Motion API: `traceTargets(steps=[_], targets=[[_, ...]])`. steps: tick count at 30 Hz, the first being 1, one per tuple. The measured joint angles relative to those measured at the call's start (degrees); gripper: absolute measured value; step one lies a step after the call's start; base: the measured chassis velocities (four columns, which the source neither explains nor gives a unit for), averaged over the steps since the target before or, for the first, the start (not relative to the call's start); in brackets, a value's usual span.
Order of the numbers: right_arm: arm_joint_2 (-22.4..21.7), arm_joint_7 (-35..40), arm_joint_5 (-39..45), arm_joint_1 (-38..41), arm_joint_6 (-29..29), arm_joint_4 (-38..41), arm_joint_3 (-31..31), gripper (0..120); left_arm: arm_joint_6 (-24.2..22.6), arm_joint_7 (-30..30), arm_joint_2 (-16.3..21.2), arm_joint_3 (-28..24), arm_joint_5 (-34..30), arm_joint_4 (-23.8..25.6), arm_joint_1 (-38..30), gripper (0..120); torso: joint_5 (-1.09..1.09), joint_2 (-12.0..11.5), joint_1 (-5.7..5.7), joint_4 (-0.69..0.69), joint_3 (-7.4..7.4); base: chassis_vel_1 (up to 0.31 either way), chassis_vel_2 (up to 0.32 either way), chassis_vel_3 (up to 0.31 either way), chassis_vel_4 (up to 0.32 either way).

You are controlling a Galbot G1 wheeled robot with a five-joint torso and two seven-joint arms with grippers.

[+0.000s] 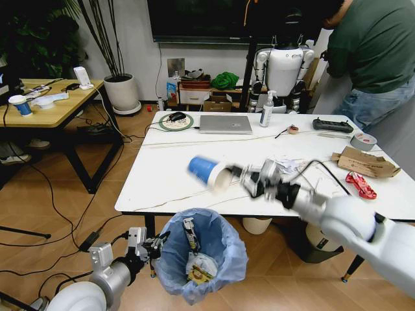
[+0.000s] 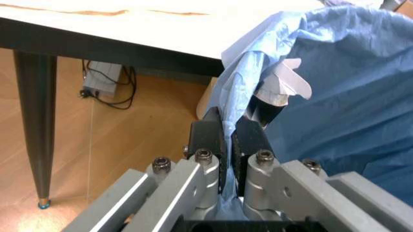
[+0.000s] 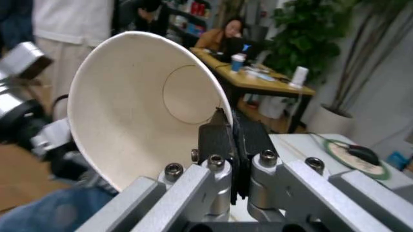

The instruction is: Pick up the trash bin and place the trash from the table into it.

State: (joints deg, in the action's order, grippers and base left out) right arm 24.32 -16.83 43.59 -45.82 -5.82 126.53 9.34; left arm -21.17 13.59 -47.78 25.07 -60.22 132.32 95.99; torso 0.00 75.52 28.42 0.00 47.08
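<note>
Office or robotics lab: laptop (image 1: 225, 124) on the table (image 1: 162, 168), wall screen (image 1: 201, 19), wooden desk (image 1: 45, 107), potted plants (image 1: 120, 91), second robot (image 1: 283, 68).

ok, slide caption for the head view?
Right gripper carries the blue cup over the table edge; left gripper holds the bin below.

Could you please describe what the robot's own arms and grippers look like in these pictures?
Both arms are glossy white rounded shells. The left gripper and right gripper share one build: silver metal linkage bars fastened with dark hex-head bolts, ending in flat black fingers. A black joint section sits behind the right gripper, and a thin black cable loops above that arm's wrist.
</note>
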Motion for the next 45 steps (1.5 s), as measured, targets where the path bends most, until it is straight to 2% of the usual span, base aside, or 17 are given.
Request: traceTargets(steps=[7,11,14,18,20,21,24,27,28,33,34,39,45], targets=[[-1.07,-3.31,-6.3,-1.22,-2.34,-0.13,3.71,0,-0.01,0.21,-0.24,0.88,-0.69,1.43,0.15,0,0.01,-0.01,0.01,0.0,0.01,0.0,0.0,0.0,0.0],[-0.96,-3.63,-8.6,-1.32,-3.13,-1.42,3.8,0,-0.02,0.28,-0.43,0.91,-0.73,1.59,0.35,0,0.01,-0.01,0.02,0.0,0.01,0.0,0.0,0.0,0.0],[-1.05,-3.76,-9.31,-1.26,-3.38,-2.02,3.38,12,-0.04,0.3,-0.39,0.91,-0.73,1.58,0.37,0,0.0,-0.02,0.02,0.0,0.01,0.0,0.0,0.0,0.0],[-0.97,-3.74,-9.99,-1.3,-3.56,-2.16,3.29,18,-0.05,0.3,-0.48,0.9,-0.73,1.48,0.31,0,0.0,-0.02,0.02,0.0,0.02,0.0,0.0,0.0,0.0],[-0.7,-3.65,-11.0,-2.0,-3.94,-2.92,2.9,33,-0.07,0.32,-0.68,0.84,-0.61,1.28,0.4,0,0.0,-0.02,0.02,0.0,0.02,0.0,0.0,0.0,0.0],[-0.7,-3.65,-11.0,-2.0,-3.94,-2.92,2.9,33,-0.07,0.32,-0.68,0.84,-0.61,1.28,0.4,0,0.0,-0.02,0.02,0.0,0.02,0.0,0.0,0.0,0.0],[-0.17,-3.0,-10.99,-2.31,-4.07,-3.91,1.44,45,-0.08,0.34,-0.79,0.95,-0.46,1.11,0.62,0,-0.01,-0.02,0.02,0.0,0.01,0.0,0.0,0.0,0.0],[2.86,1.88,-8.94,-1.03,-3.41,-7.21,-1.76,58,-0.08,0.35,-1.46,1.1,0.08,0.62,0.98,0,-0.01,-0.02,0.02,0.0,0.01,0.0,0.0,0.0,0.0],[2.86,1.88,-8.94,-1.03,-3.41,-7.21,-1.76,58,-0.08,0.35,-1.46,1.1,0.08,0.62,0.98,0,-0.01,-0.02,0.02,0.0,0.01,0.0,0.0,0.0,0.0],[7.5,13.07,-8.27,0.07,0.35,-15.31,-6.24,81,-0.07,0.22,-2.4,1.35,0.89,-0.07,1.5,0,0.0,-0.02,0.02,-0.01,0.02,0.0,0.0,0.0,0.0],[7.5,13.07,-8.27,0.07,0.35,-15.31,-6.24,81,-0.07,0.22,-2.4,1.35,0.89,-0.07,1.5,0,0.0,-0.02,0.02,-0.01,0.02,0.0,0.0,0.0,0.0],[11.39,18.43,-8.23,-0.13,2.56,-22.96,-9.45,98,-0.02,0.1,-2.9,1.57,1.12,-0.24,1.68,0,-0.01,-0.02,0.02,0.0,0.02,0.0,0.0,0.0,0.0],[15.59,23.52,-6.8,-2.14,3.42,-27.15,-12.48,100,0.05,0.09,-3.61,1.96,1.29,-0.52,1.82,0,0.0,-0.02,0.02,0.0,0.01,0.0,0.0,0.0,0.0]])
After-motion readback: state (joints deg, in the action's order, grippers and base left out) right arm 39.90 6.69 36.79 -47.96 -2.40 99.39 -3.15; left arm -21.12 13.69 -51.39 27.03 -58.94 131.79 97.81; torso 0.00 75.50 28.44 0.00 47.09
